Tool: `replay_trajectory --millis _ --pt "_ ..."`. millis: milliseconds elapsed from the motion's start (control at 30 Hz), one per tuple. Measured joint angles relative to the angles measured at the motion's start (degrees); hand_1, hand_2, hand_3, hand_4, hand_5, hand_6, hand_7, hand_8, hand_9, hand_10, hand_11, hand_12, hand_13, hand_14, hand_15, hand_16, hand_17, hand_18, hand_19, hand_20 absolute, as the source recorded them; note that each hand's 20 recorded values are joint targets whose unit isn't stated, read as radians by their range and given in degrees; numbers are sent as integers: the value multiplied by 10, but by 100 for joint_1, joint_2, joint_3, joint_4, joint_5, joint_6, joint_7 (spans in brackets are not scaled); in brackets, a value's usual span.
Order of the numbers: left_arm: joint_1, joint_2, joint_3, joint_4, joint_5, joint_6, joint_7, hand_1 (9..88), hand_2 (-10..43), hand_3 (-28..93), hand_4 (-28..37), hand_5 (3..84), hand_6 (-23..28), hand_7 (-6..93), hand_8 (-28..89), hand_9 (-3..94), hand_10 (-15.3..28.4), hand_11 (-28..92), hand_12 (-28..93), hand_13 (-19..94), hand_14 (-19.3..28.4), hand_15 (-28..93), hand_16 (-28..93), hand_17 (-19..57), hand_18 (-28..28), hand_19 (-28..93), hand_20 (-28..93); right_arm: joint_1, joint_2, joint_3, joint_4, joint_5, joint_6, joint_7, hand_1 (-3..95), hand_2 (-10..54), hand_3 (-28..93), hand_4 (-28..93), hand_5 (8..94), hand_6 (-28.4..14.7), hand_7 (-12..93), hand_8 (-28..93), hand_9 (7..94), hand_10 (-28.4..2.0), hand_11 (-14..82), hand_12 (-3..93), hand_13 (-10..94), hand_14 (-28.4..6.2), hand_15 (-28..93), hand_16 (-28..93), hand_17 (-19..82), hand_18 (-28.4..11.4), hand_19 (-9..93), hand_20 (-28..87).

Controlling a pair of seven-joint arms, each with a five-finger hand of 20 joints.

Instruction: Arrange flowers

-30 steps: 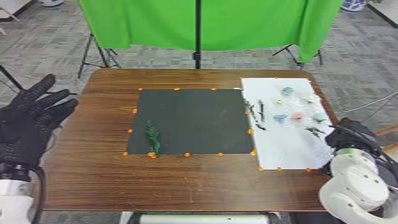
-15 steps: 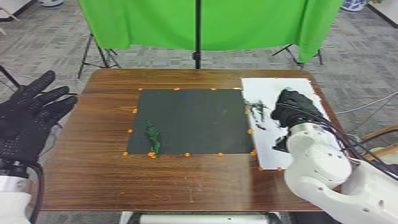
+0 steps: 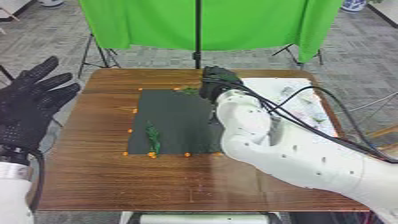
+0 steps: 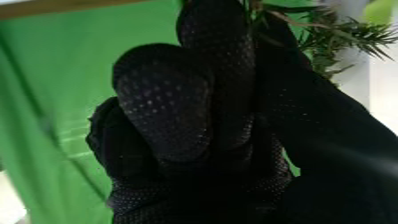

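Aloft over the far right corner of a dark mat (image 3: 182, 117), a robot's right hand (image 3: 218, 84) clamps a leafy sprig (image 3: 188, 91) (image 4: 336, 44) between thumb and fingers, its foliage pointing left of the glove along the mat's far edge. How the stem runs inside the grip is largely hidden by the glove, though it appears to lie crosswise, roughly level with that edge. A green frond (image 3: 154, 138) rests near the mat's near left corner, its long axis running from far to near, almost in line with the left edge, so the two pieces lie diagonally apart and close to square with each other. The next move likely calls for lowering the sprig onto the mat's far part, turning the wrist first if a matching upright line is wanted. The mat's middle offers open room between them; the risk sits at the far edge, where a release too soon could leave leaves overhanging onto the brown worktop (image 3: 178, 187). Beyond the mat's right edge, pale flowers (image 3: 287, 91) lie on a white sheet (image 3: 266, 83), partly behind the right arm. The left hand (image 3: 34, 100), fingers apart, hangs off the worktop's left edge, nearer the frond than the sprig
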Motion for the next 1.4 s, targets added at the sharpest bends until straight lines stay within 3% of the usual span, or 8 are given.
replay_trajectory --millis 267,500,767,1100,1400 --pt "-398 139 178 133 0 -75 1 208 83 760 -283 333 86 100 -76 287 193 261 113 219 272 523 -98 -94 284 582 -12 138 -681 -203 281 215 -193 235 550 -95 700 -283 902 -10 159 88 937 -94 355 163 914 -54 560 210 564 -183 932 401" --pt "-544 148 252 191 1 -178 -2 208 82 762 -283 333 86 100 -76 287 192 260 112 220 272 523 -99 -94 284 582 -12 -271 -753 -215 345 292 -369 407 544 -95 706 -283 900 -10 162 89 937 -91 358 164 913 -54 564 210 564 -186 932 410" --pt "-753 148 451 284 9 -293 -24 209 82 761 -283 332 86 100 -76 286 192 260 113 219 271 521 -98 -94 283 581 -12 -327 -768 -572 439 420 -425 468 542 -95 707 -283 897 -10 164 84 937 -91 360 166 910 -56 574 210 563 -189 932 421" --pt "-892 161 578 311 28 -355 -24 209 82 760 -283 332 86 100 -76 286 192 260 112 219 271 521 -98 -94 283 581 -11 -356 -952 -586 569 491 -686 625 515 -95 678 -283 880 -18 156 73 937 -95 351 168 902 -57 581 209 563 -191 932 425" --pt "-884 153 601 312 43 -364 -57 208 83 762 -282 331 86 103 -78 284 193 265 113 215 273 527 -100 -97 283 582 -11 -566 -1042 -469 582 477 -1077 750 449 -95 684 -270 796 -28 146 30 936 -106 304 187 890 -62 587 198 563 -195 932 423"
